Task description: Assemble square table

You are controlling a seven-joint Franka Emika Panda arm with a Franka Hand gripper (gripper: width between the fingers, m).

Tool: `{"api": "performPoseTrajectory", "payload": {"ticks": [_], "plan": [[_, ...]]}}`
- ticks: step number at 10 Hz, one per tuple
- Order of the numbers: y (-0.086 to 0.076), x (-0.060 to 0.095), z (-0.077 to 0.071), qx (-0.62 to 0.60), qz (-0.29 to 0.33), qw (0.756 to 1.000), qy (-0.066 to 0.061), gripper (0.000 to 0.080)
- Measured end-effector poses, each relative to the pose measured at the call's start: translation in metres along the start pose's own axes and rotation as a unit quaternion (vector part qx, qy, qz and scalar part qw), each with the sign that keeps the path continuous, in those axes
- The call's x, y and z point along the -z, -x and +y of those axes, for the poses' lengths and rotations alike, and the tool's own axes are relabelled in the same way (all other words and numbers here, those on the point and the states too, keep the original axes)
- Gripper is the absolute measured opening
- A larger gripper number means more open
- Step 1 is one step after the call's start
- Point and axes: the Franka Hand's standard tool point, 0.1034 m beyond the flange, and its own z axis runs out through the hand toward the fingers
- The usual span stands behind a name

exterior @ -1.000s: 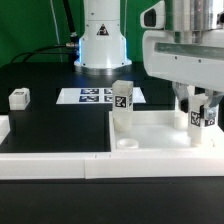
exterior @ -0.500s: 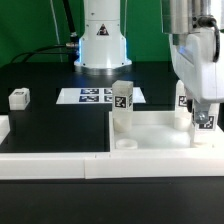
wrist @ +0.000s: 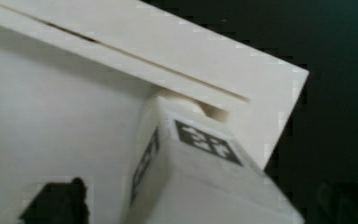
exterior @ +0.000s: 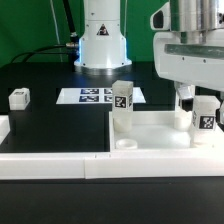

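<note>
loose leg: lying on the black table, well apart from the tabletop, far off toward the exterior view's left.
marker board: flat on the black table, behind the tabletop's far corner on the exterior view's left, in front of the robot base.
border rail: long, white, running along the tabletop's near edge and past it toward the exterior view's left.
corner leg: upright at the tabletop's far corner on the exterior view's left, tag facing the camera.
socket: round, in the tabletop's near corner on the exterior view's left, nothing in it.
tabletop: white square slab with raised rim, flat on the black table, in the exterior view's right half.
right leg: upright at the tabletop's near corner on the exterior view's right, tag to the camera; in the wrist view tucked against the rim corner.
gripper: over that same tabletop corner, jaws spread wide astride the right leg, gripping nothing; dark fingertip clear of the leg's side, gap visible.
</note>
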Motion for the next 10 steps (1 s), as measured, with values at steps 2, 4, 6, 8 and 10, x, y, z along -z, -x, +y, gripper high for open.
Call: {"api": "performPoseTrajectory", "payload": {"ticks": [2,4,6,8,10], "plan": [[-0.001,0.000,0.000,0.072,0.000,0.997,0.000,0.0649],[0.004,0.003,0.001,0.241,0.004,0.970,0.017,0.0649],[0.009,0.000,-0.001,0.377,0.003,0.926,0.019,0.0649],[0.009,0.000,-0.002,0.388,0.011,0.921,0.012,0.0649],[0.008,-0.001,-0.001,0.380,0.011,0.925,0.012,0.0415]]}}
